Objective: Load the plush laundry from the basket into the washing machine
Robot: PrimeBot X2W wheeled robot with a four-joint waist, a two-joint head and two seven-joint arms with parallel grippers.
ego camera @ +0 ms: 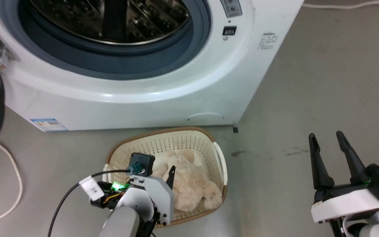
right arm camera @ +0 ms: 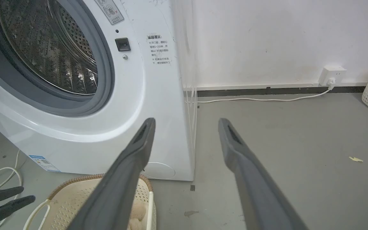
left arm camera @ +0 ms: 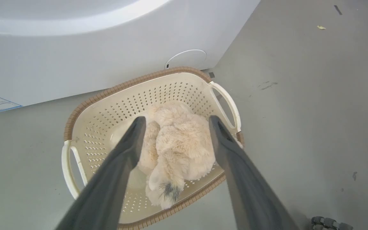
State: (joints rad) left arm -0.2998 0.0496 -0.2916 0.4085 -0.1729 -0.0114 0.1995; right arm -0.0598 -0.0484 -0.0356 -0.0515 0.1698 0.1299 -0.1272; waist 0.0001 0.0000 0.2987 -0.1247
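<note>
The toy (left arm camera: 180, 143) lies in the basket (left arm camera: 107, 92), just in front of the washer (ego camera: 143, 98). The left gripper (left arm camera: 177, 118) hangs over the basket, fingers (left arm camera: 123, 153) wide apart above the toy, holding nothing. This looks like the grab step. Next it should dip and squeeze the toy's fat middle. The right gripper (ego camera: 326, 135) waits well to the right of the basket, open and empty. The toy's face is hidden, and the washer's top is cut off

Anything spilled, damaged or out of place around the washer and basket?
Only minor: a yellowish scrap and a dark stain on the floor right of the washing machine. The basket sits upright with the plush laundry inside.
</note>
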